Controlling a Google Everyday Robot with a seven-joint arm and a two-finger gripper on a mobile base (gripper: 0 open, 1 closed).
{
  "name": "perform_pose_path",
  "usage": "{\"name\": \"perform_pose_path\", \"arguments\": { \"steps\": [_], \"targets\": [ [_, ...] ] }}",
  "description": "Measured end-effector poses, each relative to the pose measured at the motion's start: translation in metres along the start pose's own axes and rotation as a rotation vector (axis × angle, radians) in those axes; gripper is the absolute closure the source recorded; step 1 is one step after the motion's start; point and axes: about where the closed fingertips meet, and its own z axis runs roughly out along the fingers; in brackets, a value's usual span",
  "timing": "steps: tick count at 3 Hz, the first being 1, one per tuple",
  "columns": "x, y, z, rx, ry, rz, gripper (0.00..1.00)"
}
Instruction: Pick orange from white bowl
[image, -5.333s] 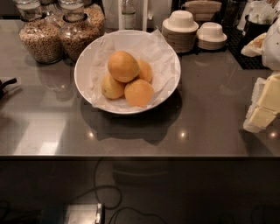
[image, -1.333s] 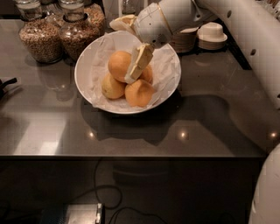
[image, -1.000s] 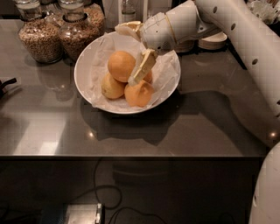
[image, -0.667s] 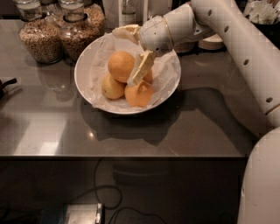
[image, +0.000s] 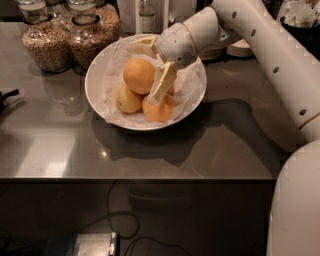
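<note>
Round golden orange (image: 138, 76) lies uppermost in the wide, paper-lined white bowl (image: 97, 97), far middle of the surface (image: 60, 145); the hand (image: 151, 72) hangs against its right side.

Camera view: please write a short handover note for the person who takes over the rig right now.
Gripper: open, down in the white bowl, one finger beside the orange's right side, the other behind it.
Orange: in the bowl, on top of the pile, above a yellowish fruit and a smaller orange fruit.
Done: the reach to the orange.
Left: close on the orange and lift it out of the bowl.
</note>
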Motion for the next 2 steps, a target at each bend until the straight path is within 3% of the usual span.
{"name": "perform_pose_path", "arguments": {
  "steps": [2],
  "targets": [
    [0.008, 0.005, 0.0019, -0.023, 0.014, 0.032, 0.0]
  ]
}}
